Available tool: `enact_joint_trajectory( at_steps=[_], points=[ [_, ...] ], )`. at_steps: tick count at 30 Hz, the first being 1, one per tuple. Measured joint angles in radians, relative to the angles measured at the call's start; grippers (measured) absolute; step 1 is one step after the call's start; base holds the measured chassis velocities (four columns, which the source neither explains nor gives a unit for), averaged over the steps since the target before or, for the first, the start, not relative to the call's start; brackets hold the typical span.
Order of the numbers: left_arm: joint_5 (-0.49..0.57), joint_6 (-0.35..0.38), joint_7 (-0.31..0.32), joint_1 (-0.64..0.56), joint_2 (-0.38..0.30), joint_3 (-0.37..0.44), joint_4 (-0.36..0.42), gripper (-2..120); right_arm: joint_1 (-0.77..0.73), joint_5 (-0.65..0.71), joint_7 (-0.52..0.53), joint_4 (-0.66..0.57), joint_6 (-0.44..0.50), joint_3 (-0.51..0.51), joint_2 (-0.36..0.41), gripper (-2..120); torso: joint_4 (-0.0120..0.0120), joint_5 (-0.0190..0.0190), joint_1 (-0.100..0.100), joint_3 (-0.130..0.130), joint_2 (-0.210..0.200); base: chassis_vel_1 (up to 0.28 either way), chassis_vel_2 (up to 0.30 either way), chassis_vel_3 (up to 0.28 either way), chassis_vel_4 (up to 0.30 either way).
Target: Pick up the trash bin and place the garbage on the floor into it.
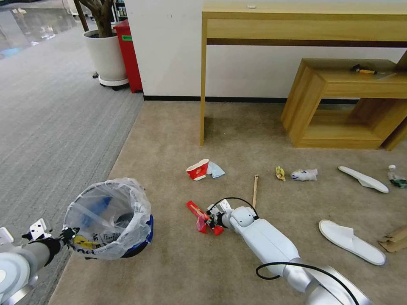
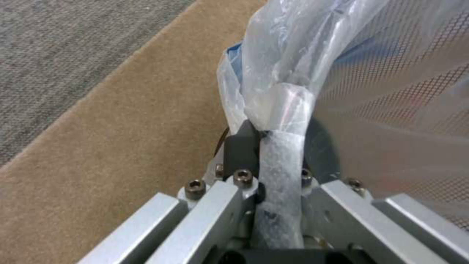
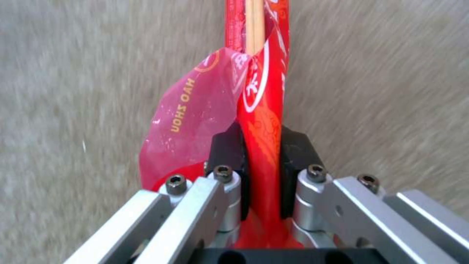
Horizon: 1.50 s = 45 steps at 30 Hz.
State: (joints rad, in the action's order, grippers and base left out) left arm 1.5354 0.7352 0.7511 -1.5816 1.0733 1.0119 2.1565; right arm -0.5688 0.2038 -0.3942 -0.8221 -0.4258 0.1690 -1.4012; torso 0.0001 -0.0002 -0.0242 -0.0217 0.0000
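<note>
Pinching red wrapper [image 3: 261, 110], right fingers [image 3: 293, 146]; open carpet [image 1: 178, 140] around.

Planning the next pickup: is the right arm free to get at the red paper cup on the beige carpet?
Probably not yet: the right claw is shut on a red plastic wrapper. The carpet between it and the red paper cup looks bare, though.

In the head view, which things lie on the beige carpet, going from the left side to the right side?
Trash bin held by the left gripper → red wrapper in the right gripper → red paper cup → wooden stick → yellow scrap → crumpled white packet → clear bottle.
</note>
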Motion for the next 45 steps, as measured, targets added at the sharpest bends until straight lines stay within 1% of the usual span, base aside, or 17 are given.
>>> enact_joint_trajectory(
  at_steps=[2, 5, 6, 9, 15, 18, 19, 22, 23, 26, 27, 30, 31, 33, 36, 42, 45],
  points=[
    [-0.001, 0.000, -0.003, 0.000, -0.002, -0.007, 0.005, 0, -0.008, -0.008, 0.011, -0.033, 0.003, -0.028, -0.001, 11, -0.0002, 0.0000, 0.000, 0.000, 0.000, 0.000, 0.000, 0.000, 0.000],
    [-0.003, 0.000, -0.004, 0.004, -0.014, -0.026, 0.015, 0, -0.027, -0.009, 0.052, -0.155, 0.014, -0.094, 0.002, 11, 0.0000, 0.0000, 0.000, 0.000, 0.000, 0.000, 0.000, 0.000, 0.000],
    [-0.003, 0.000, -0.004, 0.004, -0.014, -0.026, 0.015, 0, -0.027, -0.009, 0.052, -0.155, 0.014, -0.094, 0.002, 11, 0.0000, 0.0000, 0.000, 0.000, 0.000, 0.000, 0.000, 0.000, 0.000],
    [-0.007, 0.000, -0.004, 0.012, -0.041, -0.049, 0.017, 0, -0.033, -0.002, 0.063, -0.309, 0.023, -0.133, 0.034, 11, -0.0003, -0.0003, 0.000, 0.000, 0.000, 0.000, 0.000, 0.000, 0.000],
    [-0.018, 0.000, -0.001, 0.030, -0.078, -0.080, -0.005, 0, 0.008, 0.012, 0.063, -0.426, 0.060, -0.155, 0.043, 11, -0.0003, -0.0002, 0.000, 0.000, 0.000, 0.000, 0.000, 0.000, 0.000],
    [-0.020, 0.000, 0.008, 0.056, -0.117, -0.126, -0.019, 0, 0.080, 0.079, 0.063, -0.524, 0.067, -0.155, 0.032, 11, -0.0001, -0.0003, 0.000, 0.000, 0.000, 0.000, 0.000, 0.000, 0.000],
    [-0.020, 0.000, 0.008, 0.056, -0.117, -0.126, -0.019, 0, 0.080, 0.079, 0.063, -0.524, 0.067, -0.155, 0.032, 11, -0.0001, -0.0003, 0.000, 0.000, 0.000, 0.000, 0.000, 0.000, 0.000],
    [-0.029, 0.000, 0.017, 0.088, -0.151, -0.179, -0.036, 0, 0.138, 0.190, 0.074, -0.621, 0.039, -0.110, 0.024, 11, -0.0003, -0.0003, 0.000, 0.000, 0.000, 0.000, 0.000, 0.000, 0.000],
    [-0.029, 0.000, 0.017, 0.088, -0.151, -0.179, -0.036, 0, 0.138, 0.190, 0.074, -0.621, 0.039, -0.110, 0.024, 11, -0.0003, -0.0003, 0.000, 0.000, 0.000, 0.000, 0.000, 0.000, 0.000],
    [-0.049, 0.000, 0.019, 0.123, -0.182, -0.245, -0.057, 0, 0.168, 0.305, 0.109, -0.722, 0.017, -0.013, 0.013, 11, 0.0001, -0.0004, 0.000, 0.000, 0.000, 0.000, 0.000, 0.000, 0.000],
    [-0.049, 0.000, 0.019, 0.123, -0.182, -0.245, -0.057, 0, 0.168, 0.305, 0.109, -0.722, 0.017, -0.013, 0.013, 11, 0.0001, -0.0004, 0.000, 0.000, 0.000, 0.000, 0.000, 0.000, 0.000],
    [-0.055, 0.000, 0.024, 0.162, -0.205, -0.322, -0.063, 0, 0.159, 0.358, 0.134, -0.776, 0.016, 0.078, -0.008, 11, -0.0001, -0.0003, 0.000, 0.000, 0.000, 0.000, 0.000, 0.000, 0.000],
    [-0.055, 0.000, 0.024, 0.162, -0.205, -0.322, -0.063, 0, 0.159, 0.358, 0.134, -0.776, 0.016, 0.078, -0.008, 11, -0.0001, -0.0003, 0.000, 0.000, 0.000, 0.000, 0.000, 0.000, 0.000],
    [-0.048, 0.000, 0.048, 0.201, -0.215, -0.378, -0.068, 0, 0.127, 0.351, 0.143, -0.782, 0.038, 0.141, -0.018, 11, 0.0000, -0.0003, 0.000, 0.000, 0.000, 0.000, 0.000, 0.000, 0.000],
    [-0.014, 0.000, 0.089, 0.251, -0.217, -0.425, -0.076, 0, 0.102, 0.339, 0.149, -0.784, 0.046, 0.181, -0.021, 4, -0.0002, -0.0003, 0.000, 0.000, 0.000, 0.000, 0.000, 0.000, 0.000],
    [0.042, 0.000, 0.126, 0.292, -0.222, -0.452, -0.071, 0, 0.061, 0.302, 0.152, -0.771, 0.059, 0.216, -0.005, 1, -0.0004, -0.0003, 0.000, 0.000, 0.000, 0.000, 0.000, 0.000, 0.000],
    [0.050, 0.000, 0.126, 0.290, -0.228, -0.449, -0.064, 0, 0.043, 0.295, 0.165, -0.779, 0.060, 0.218, 0.007, 6, -0.0003, 0.0000, 0.000, 0.000, 0.000, 0.000, 0.000, 0.000, 0.000]
  ],
)
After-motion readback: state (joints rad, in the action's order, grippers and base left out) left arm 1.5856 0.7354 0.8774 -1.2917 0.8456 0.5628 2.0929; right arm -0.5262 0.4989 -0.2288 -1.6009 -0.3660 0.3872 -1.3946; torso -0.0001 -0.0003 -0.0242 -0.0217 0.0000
